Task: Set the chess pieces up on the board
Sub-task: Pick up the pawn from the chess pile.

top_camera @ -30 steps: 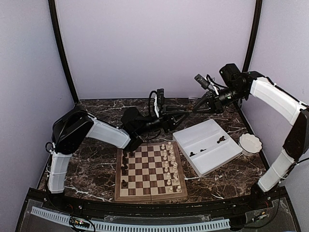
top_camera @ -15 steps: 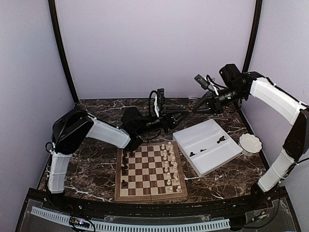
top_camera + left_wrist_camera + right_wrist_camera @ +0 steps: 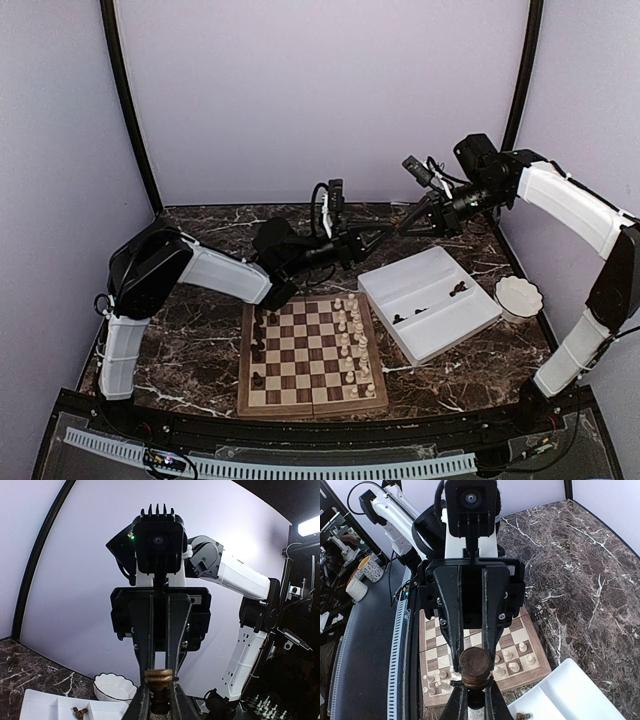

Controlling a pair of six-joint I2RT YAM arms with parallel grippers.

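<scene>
Meeting midair, left gripper (image 3: 160, 702) and right gripper (image 3: 472, 695) both pinching chess piece (image 3: 475, 665)

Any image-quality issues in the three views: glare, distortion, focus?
Left wrist: strong fisheye, the black frame post bows; light strip blown out top right. Right wrist: the held chess piece looms close, slightly soft; marble table crisp. Top external: even, soft light, no glare; cream pieces on the board too small to tell apart.
</scene>
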